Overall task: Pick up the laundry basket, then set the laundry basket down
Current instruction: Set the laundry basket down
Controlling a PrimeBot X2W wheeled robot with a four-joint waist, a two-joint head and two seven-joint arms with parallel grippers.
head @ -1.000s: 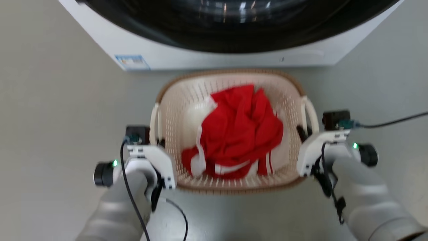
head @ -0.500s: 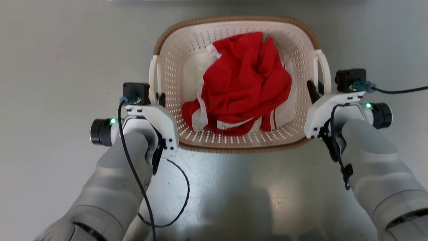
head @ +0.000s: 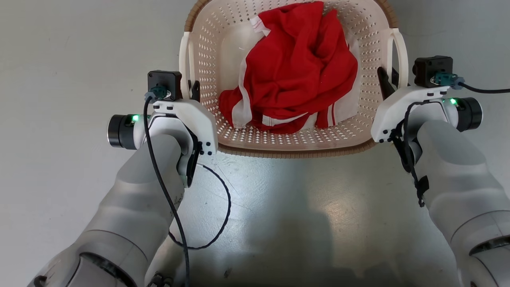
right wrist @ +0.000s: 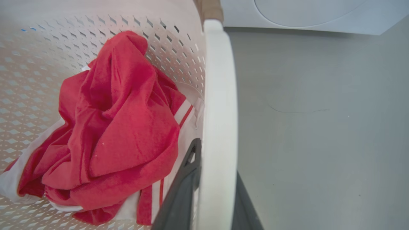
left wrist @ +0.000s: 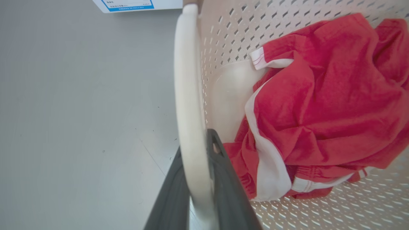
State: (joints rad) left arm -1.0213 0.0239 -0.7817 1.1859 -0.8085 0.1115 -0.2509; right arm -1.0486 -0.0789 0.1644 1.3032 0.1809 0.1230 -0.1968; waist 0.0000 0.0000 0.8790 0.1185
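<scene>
Nearest the robot: bare grey floor [head: 279,215] between the two forearms.

Left gripper [head: 189,91]: dark fingers closed on the basket's left handle [head: 184,59]. In the left wrist view the white loop ran between the two fingers [left wrist: 223,179], one on each side, touching.

Right gripper [head: 392,81]: the same, clamped on the right handle [head: 400,52].

The laundry basket [head: 295,153] sat between the two grippers, level, straight ahead of the robot. A red garment [head: 299,67] with white trim lay crumpled inside. The washing machine [right wrist: 303,16] stood beyond it, apart from the far rim.

Could not tell whether the base had cleared the floor. Judged step: pick-up secured, carry or lowering in hand.

Next move calls for both arms to travel together and level, so the load does not tip, with the grip released only once the base rests on the floor.
</scene>
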